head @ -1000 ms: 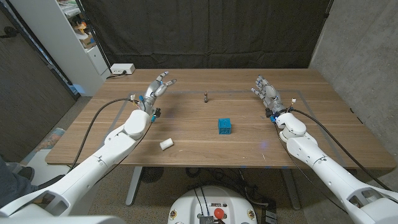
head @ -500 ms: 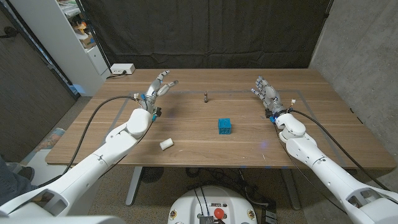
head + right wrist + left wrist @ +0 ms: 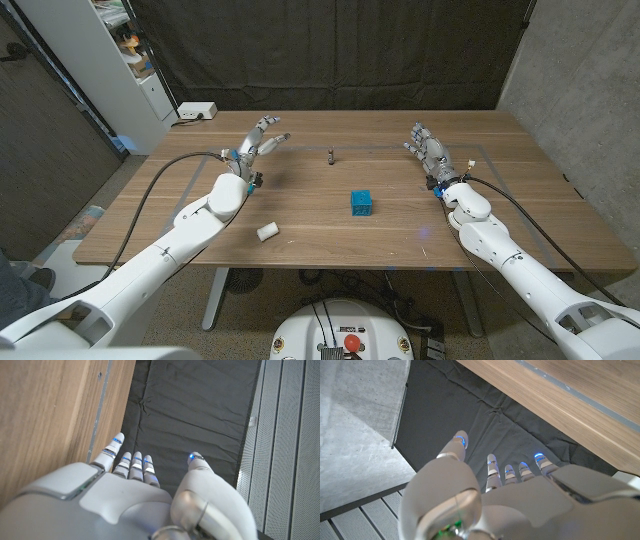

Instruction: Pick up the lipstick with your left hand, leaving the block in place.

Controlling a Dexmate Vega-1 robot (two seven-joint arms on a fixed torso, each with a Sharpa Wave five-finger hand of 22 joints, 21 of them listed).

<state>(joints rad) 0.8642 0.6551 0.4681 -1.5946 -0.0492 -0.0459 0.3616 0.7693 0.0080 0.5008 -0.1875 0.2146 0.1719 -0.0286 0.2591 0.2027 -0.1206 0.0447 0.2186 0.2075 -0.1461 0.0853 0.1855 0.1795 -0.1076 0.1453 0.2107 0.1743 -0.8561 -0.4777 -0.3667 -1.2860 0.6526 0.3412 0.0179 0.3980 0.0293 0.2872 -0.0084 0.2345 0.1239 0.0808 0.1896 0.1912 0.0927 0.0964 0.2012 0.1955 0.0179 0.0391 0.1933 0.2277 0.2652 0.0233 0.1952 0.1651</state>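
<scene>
Two arms reach over our wooden table [image 3: 400,240], and both hands hold nothing: our left hand [image 3: 256,141] is raised over the far left part with fingers spread, and our right hand [image 3: 425,147] stands at the far right with fingers slightly apart. Near the middle sits the blue block [image 3: 361,203], while a small white cylinder [image 3: 267,232] lies toward the near left edge. Smallest, the dark lipstick [image 3: 331,155] stands upright beyond the block, between our hands and well apart from both.
</scene>
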